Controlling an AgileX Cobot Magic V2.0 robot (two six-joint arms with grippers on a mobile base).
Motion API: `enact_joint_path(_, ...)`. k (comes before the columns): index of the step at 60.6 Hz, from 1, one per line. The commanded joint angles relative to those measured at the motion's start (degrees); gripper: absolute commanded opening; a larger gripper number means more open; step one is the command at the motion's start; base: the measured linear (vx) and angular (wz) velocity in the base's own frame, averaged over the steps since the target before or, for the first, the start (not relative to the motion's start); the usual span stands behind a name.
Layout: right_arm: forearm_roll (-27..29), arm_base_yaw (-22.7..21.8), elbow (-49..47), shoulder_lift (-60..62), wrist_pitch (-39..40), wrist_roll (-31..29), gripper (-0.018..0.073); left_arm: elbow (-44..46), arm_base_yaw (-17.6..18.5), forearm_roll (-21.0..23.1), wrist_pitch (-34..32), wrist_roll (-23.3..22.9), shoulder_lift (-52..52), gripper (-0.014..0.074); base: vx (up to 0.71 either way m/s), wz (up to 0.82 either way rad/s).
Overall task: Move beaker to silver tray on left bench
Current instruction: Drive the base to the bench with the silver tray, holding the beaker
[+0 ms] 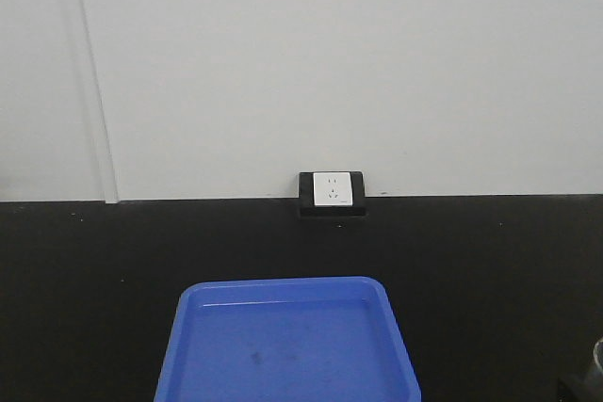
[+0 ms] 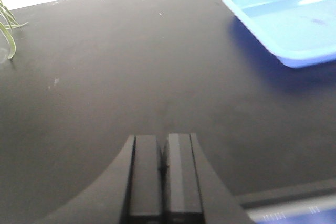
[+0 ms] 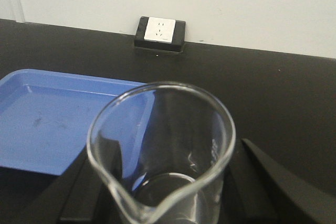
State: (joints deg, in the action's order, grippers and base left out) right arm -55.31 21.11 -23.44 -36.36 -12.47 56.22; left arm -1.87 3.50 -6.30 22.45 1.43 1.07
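Note:
The beaker, small, clear and with a pouring lip toward the camera, stands upright between the black fingers of my right gripper, which is shut on it. It is held over a black bench top, just right of a blue tray. In the front view only a sliver of its rim shows at the bottom right. My left gripper hangs over bare black bench top, shut with nothing between its fingers. The silver tray is out of view. I cannot tell whether this is the left bench.
A bright blue plastic tray lies on the bench well back from the front edge. A white wall socket in a black frame sits where bench meets wall. Green leaves hang at the far left.

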Motion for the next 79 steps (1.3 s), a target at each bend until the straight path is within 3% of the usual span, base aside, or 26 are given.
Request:
enact_joint_path(1,-1.2,-0.1,-1.8,0.1,2.4,0.0,-0.0011,-1.1,0.2,0.2,-4.7,-0.1,0.4,0.0001,-0.17,-0.07)
enact_joint_path(40,-1.2,-0.1,-1.8,0.1,2.4,0.0,-0.0011,-1.1,0.2,0.2,-4.7,-0.1,0.4,0.0001,-0.28,-0.03)
enact_joint_path(79,-1.2,-0.1,-1.8,0.1,2.4,0.0,-0.0011,-1.1,0.2,0.2,-4.7,-0.1,0.4,0.0001,-0.36,0.20)
